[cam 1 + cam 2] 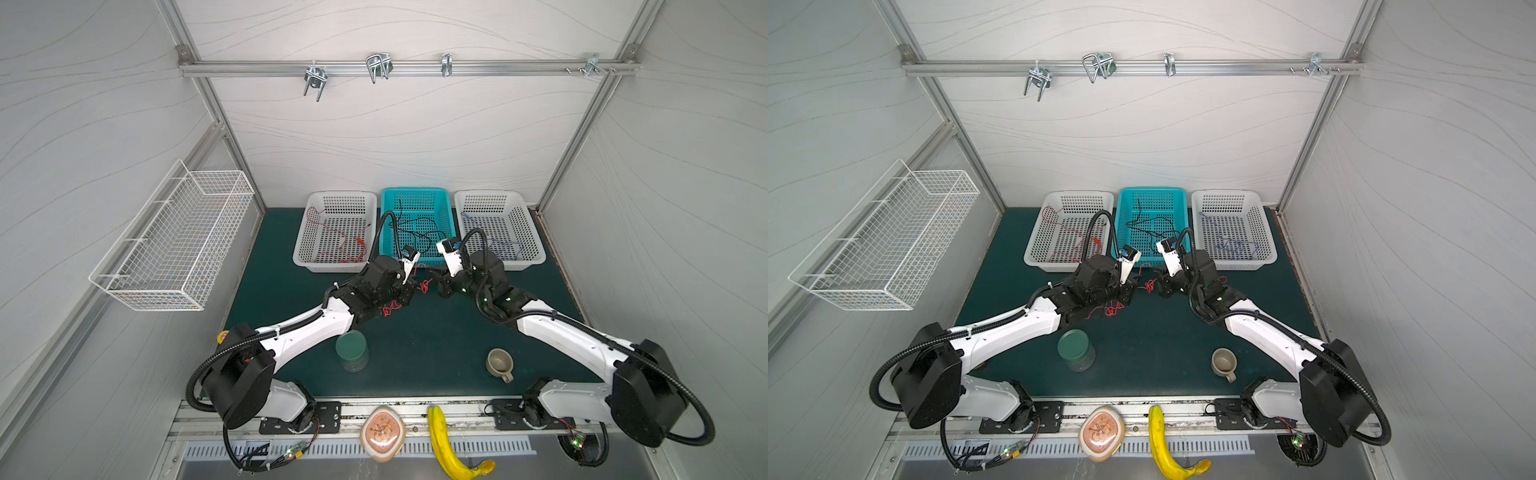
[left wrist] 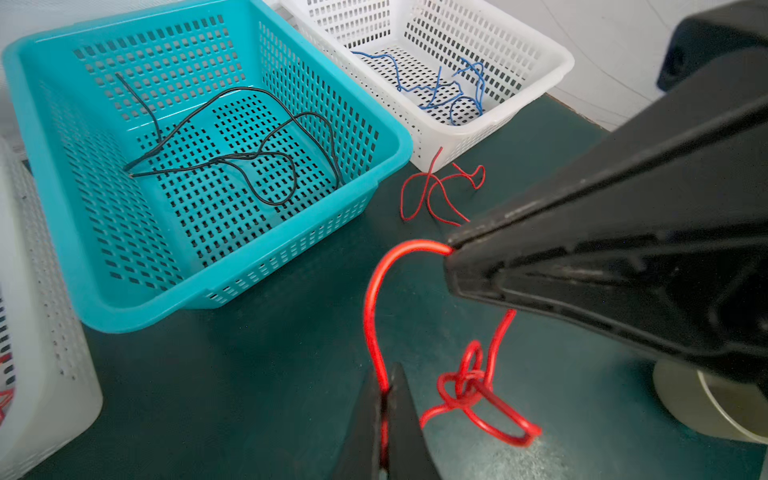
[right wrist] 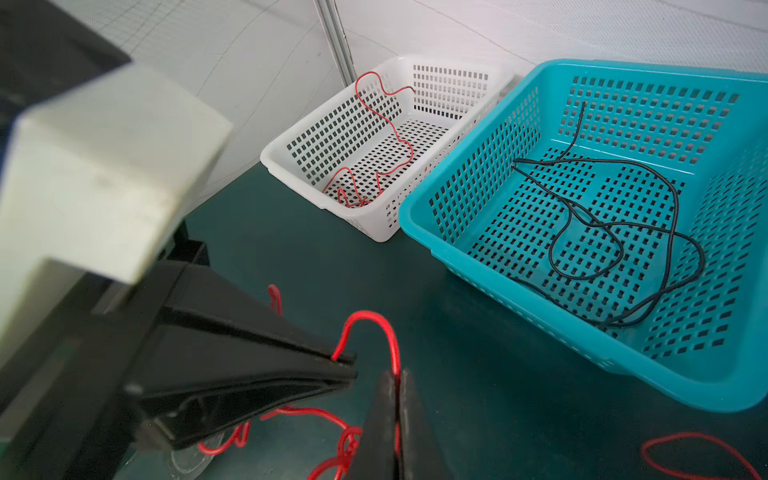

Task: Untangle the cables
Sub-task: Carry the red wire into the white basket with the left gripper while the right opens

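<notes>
Here, red cable [image 2: 370, 299]: strung as an arch between the two claws, over the bench [image 1: 415, 357] near the middle of its back edge, just in front of the teal basket [image 2: 291, 266].
knot [image 2: 469, 386]: tight red snarl hanging below the right claw's grip; sharp in the left wrist view, a mere scribble in both top views.
left claw [image 2: 386, 395]: tips together, clamped on one foot of the arch.
right claw [image 2: 451, 253]: tips together, clamped on the other foot; the pinch also plain in the right wrist view.
red loops [image 1: 390, 308]: on the bench under the left arm; seen in both top views, outside the left wrist view.
second red cable [image 2: 436, 191]: loose on the bench, just beside the front wall of the right white basket [image 2: 457, 137].
black cable [image 2: 249, 158]: coiled inside the teal basket.
blue cables [image 2: 449, 91]: inside the right white basket; clear in the left wrist view, outside the right wrist view.
third red cable [image 3: 386, 124]: inside the left white basket [image 3: 332, 137]; clearest in the right wrist view.
baskets: all three side by side along the bench's back edge.
tumbler [image 1: 352, 351], mug [image 1: 500, 365]: toward the front edge, well apart; seen whole in the top views only.
</notes>
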Robot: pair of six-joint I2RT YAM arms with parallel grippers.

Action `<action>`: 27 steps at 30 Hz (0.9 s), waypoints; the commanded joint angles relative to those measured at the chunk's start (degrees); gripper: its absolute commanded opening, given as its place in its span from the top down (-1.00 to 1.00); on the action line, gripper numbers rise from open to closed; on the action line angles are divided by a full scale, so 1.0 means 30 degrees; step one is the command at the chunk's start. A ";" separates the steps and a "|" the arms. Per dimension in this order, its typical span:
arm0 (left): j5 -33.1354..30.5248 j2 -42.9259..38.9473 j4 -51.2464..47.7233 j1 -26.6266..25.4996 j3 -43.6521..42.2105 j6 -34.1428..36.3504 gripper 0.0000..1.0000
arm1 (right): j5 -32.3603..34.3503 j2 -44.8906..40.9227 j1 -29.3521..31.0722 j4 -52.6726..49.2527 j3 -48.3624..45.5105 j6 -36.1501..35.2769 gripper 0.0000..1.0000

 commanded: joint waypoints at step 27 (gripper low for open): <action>-0.7952 -0.1407 0.0176 0.3817 0.1704 0.2646 1.00 | 0.7410 -0.0213 0.0140 -0.1389 -0.0454 0.0891 -0.20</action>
